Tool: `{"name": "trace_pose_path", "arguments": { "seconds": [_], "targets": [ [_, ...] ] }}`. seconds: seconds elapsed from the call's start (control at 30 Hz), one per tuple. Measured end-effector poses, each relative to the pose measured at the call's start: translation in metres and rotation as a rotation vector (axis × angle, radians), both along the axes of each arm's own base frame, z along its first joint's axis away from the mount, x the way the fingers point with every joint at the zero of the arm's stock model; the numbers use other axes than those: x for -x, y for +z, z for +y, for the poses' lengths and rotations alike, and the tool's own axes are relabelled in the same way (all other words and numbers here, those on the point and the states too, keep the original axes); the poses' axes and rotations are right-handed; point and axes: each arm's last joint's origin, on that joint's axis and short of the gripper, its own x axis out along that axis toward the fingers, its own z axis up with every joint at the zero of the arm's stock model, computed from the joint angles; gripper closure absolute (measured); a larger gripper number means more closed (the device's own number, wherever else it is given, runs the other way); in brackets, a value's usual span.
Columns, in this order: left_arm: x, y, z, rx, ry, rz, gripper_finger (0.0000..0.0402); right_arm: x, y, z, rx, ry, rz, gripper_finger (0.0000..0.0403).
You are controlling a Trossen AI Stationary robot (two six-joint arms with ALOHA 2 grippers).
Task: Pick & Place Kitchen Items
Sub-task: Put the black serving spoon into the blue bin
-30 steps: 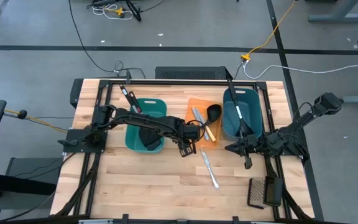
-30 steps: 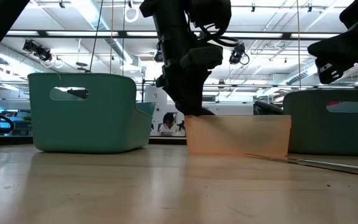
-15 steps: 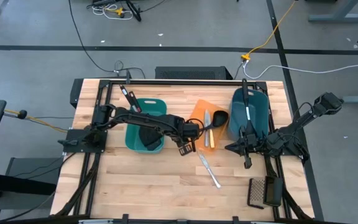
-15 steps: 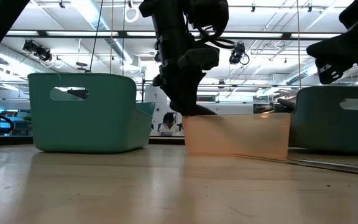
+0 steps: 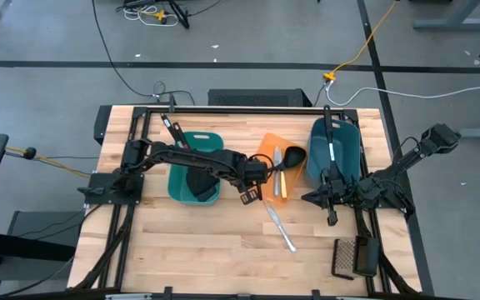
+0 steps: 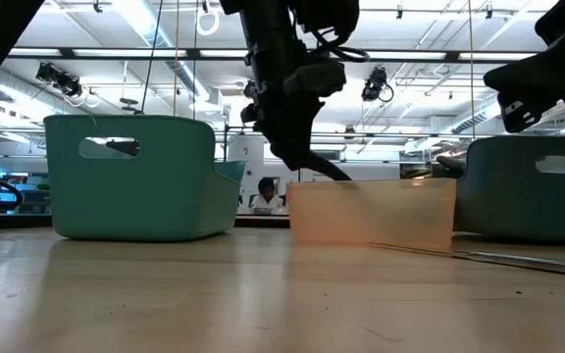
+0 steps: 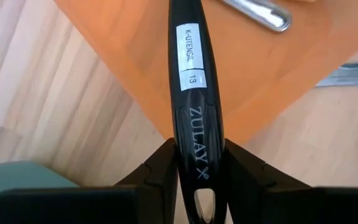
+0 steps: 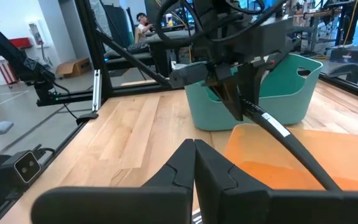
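Slightly raised left pincer [image 5: 249, 191], ladle [image 5: 283, 160] handle between its fingers.

We see two dark, slender jointed arms — the left gripper [image 7: 201, 180] with matte black wedge fingers, the right gripper [image 8: 194, 165] alike, cables looping off both.

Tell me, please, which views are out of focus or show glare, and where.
Left wrist view: the label on the black ladle reads sharp, while the left pincer at the picture's edge is soft. Low view: ceiling lights glare; the orange cutting mat looks hazy. Right wrist view: the right pincer up close is blurred.
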Motion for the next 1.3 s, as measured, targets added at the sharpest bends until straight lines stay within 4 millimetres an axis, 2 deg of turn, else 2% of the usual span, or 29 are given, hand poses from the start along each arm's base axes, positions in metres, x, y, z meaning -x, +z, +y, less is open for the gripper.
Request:
{"name": "trace_pose_path", "arguments": {
  "seconds": [0.23, 0.47, 0.97, 1.17, 1.3],
  "targets": [
    [0.005, 0.011, 0.001, -0.031, 0.018, -0.015, 0.03, 0.0, 0.0, 0.0, 0.0, 0.0, 0.0, 0.0394],
    [0.013, 0.031, 0.003, -0.1, 0.011, -0.046, 0.0301, 0.0, 0.0, 0.0, -0.003, -0.002, -0.004, 0.0394],
    [0.013, 0.035, 0.005, -0.1, -0.055, -0.029, 0.0301, 0.0, 0.0, 0.0, -0.001, -0.008, -0.003, 0.0394],
    [0.012, 0.034, 0.015, -0.077, -0.104, -0.032, 0.0228, 0.0, 0.0, 0.0, -0.001, -0.008, -0.003, 0.0394],
    [0.009, 0.033, 0.022, -0.068, -0.114, -0.057, 0.022, 0.0, 0.0, 0.0, -0.001, -0.007, -0.002, 0.0394]
  ]
}}
